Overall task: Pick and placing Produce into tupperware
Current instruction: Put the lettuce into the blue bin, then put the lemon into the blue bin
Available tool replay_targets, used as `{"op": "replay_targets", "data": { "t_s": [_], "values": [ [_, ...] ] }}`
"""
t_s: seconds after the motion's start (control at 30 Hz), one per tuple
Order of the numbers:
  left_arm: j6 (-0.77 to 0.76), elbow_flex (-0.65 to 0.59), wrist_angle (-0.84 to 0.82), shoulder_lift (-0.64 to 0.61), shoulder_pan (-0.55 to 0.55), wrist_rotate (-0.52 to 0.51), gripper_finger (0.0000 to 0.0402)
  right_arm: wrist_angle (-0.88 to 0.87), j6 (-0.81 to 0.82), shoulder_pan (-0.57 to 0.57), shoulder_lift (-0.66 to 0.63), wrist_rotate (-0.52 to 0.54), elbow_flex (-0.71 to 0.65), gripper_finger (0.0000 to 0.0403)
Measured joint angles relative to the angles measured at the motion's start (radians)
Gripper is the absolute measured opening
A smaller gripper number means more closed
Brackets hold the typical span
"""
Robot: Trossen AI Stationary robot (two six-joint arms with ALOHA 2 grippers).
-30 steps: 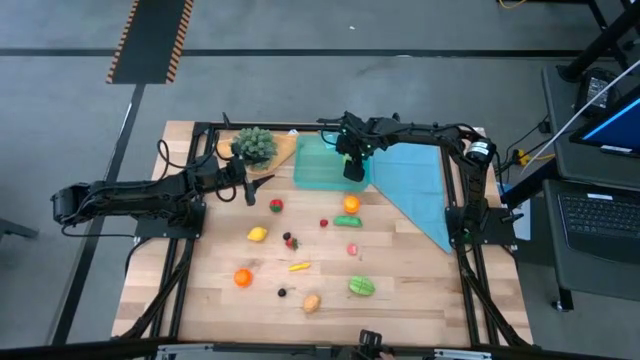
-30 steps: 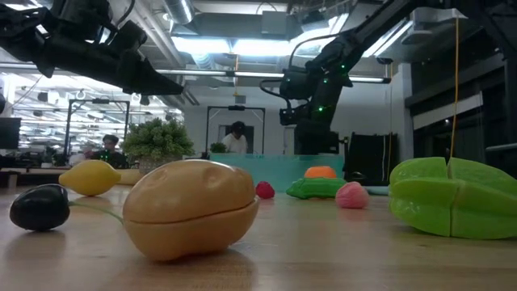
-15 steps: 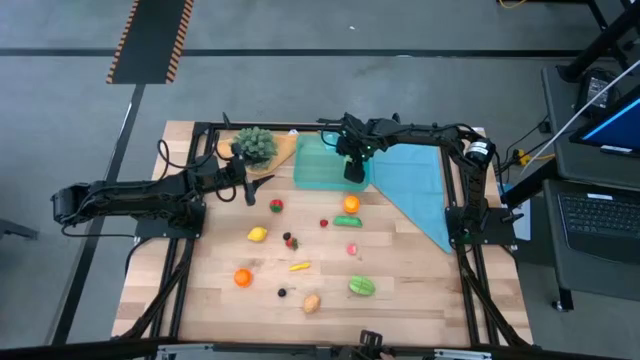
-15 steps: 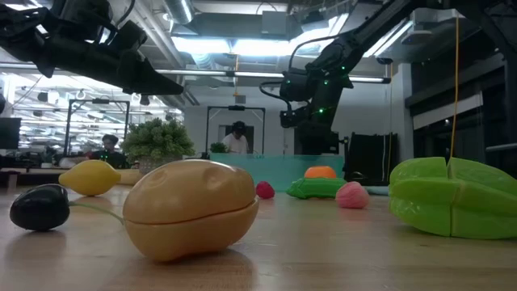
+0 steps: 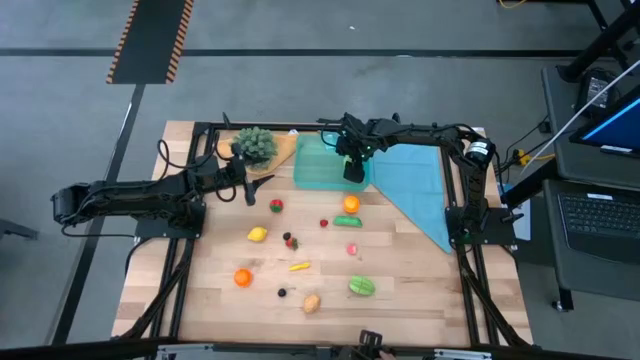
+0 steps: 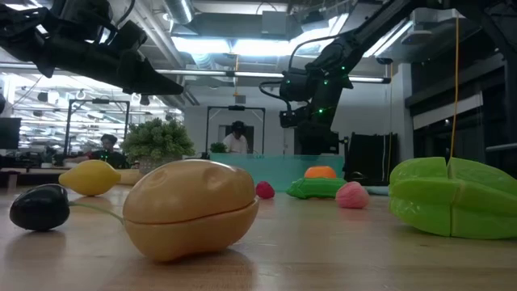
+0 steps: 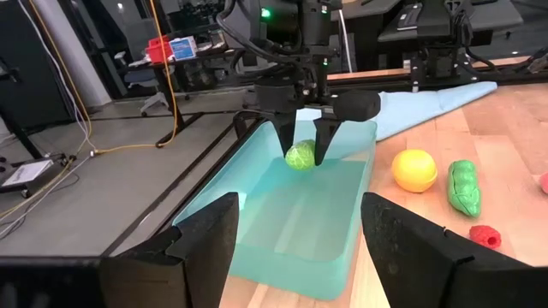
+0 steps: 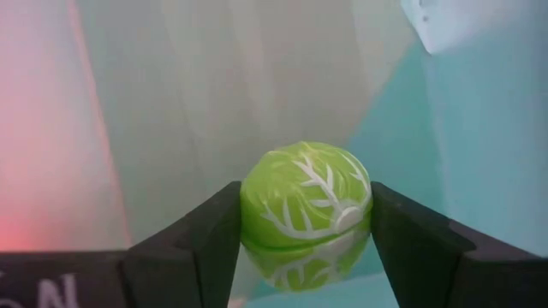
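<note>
The left pincer (image 5: 250, 190) hangs open and empty over the worktop (image 5: 200, 300), near its far-left corner. At the far edge, the right pincer (image 7: 300, 145) grips a small green cabbage (image 8: 306, 210) by its round sides, above the tupperware (image 7: 282, 222), which looks otherwise empty. The cabbage seems light, hard and smooth, so it may slip. Other produce lies scattered mid-worktop.

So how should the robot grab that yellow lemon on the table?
Probably from straight above, with the fingers closing across the lemon's narrow middle. It lies on its side on the bare table, and its ends taper, so they could slip. The strawberry sits apart, leaving room. The left gripper is nearest.
</note>
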Motion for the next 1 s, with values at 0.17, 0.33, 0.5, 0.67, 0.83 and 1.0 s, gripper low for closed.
{"op": "replay_targets", "data": {
  "t_s": [0.17, 0.33, 0.5, 0.67, 0.83, 1.0],
  "values": [
    [0.0, 0.0, 0.0, 0.0, 0.0, 0.0, 0.024, 0.001, -0.004, 0.0, 0.0, 0.0, 0.0, 0.0234],
    [0.0, 0.0, 0.0, 0.0, 0.0, 0.0, 0.024, 0.006, -0.003, 0.0, 0.0, 0.01, 0.0, 0.0245],
    [0.0, 0.0, 0.0, 0.0, 0.0, 0.0, 0.024, 0.032, 0.022, 0.0, 0.0, 0.08, 0.0, 0.0261],
    [0.0, 0.0, 0.0, 0.0, 0.0, 0.0, 0.024, 0.031, 0.022, 0.0, 0.0, 0.087, 0.0, 0.0269],
    [0.001, 0.0, 0.0, 0.0, 0.0, 0.0, 0.024, 0.032, -0.004, 0.0, 0.0, 0.087, 0.0, 0.0271],
    [0.002, 0.0, 0.0, 0.0, 0.0, 0.0, 0.024, 0.03, 0.026, 0.001, 0.0, 0.087, 0.002, 0.0271]
  ]
}}
